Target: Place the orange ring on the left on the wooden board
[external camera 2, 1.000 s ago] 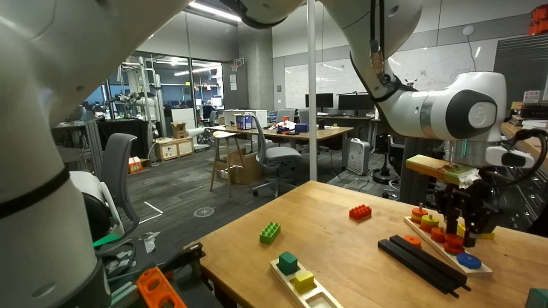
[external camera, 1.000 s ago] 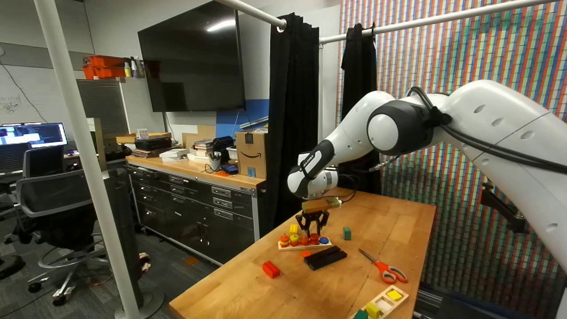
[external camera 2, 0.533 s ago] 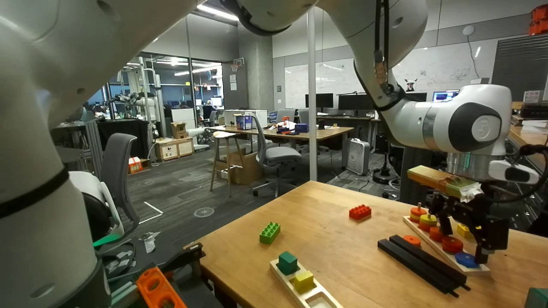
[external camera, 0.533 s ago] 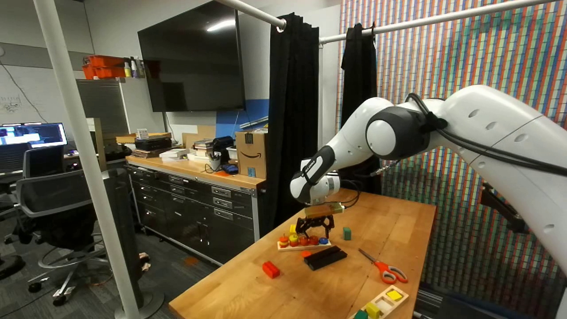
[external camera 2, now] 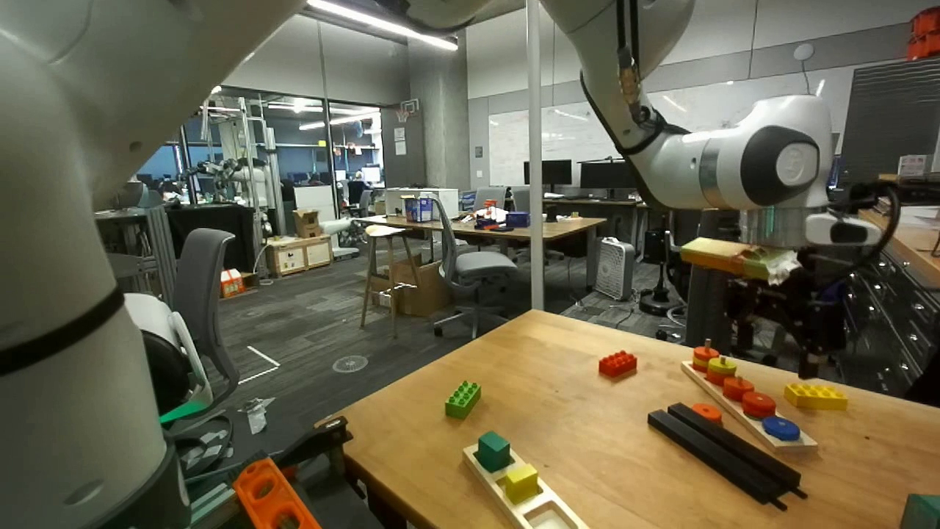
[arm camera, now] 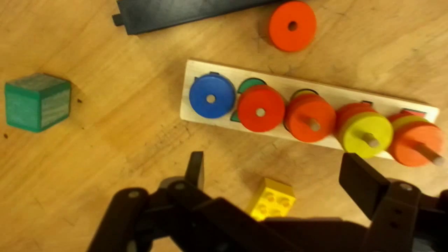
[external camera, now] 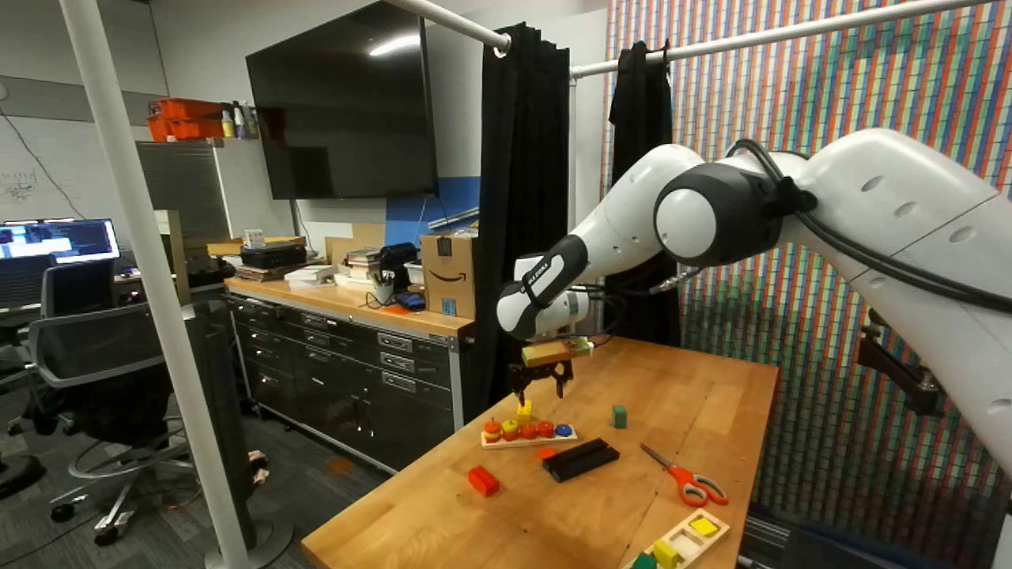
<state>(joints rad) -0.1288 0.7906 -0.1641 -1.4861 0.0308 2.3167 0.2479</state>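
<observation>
A loose orange ring (arm camera: pixel 292 26) lies flat on the tabletop, close to the long side of the wooden board (arm camera: pixel 332 95) and apart from it; both exterior views show the ring (external camera 2: pixel 706 413) (external camera: pixel 545 453) too. The pale board carries a row of pegs: a blue ring (arm camera: pixel 212 96) at one end, then a red ring (arm camera: pixel 261 108), an orange one (arm camera: pixel 308 115), a yellow-topped stack (arm camera: pixel 362 136) and an orange-topped stack (arm camera: pixel 413 140) on a long peg. My gripper (arm camera: pixel 273 159) hangs above the table on the board's opposite side, jaws wide apart, holding nothing.
Below the jaws is a yellow brick (arm camera: pixel 274 203). Black bars (external camera 2: pixel 723 455) lie beside the loose ring. Around them are a green block (arm camera: pixel 37 103), a red brick (external camera 2: pixel 618 365), a green brick (external camera 2: pixel 463 400), scissors (external camera: pixel 686 478) and a tray (external camera 2: pixel 477 470) with blocks.
The jaws went from about half open at the board to wide apart. The gripper has since risen off the board, and the board with its rings has shifted a little. The loose ring stayed put.
</observation>
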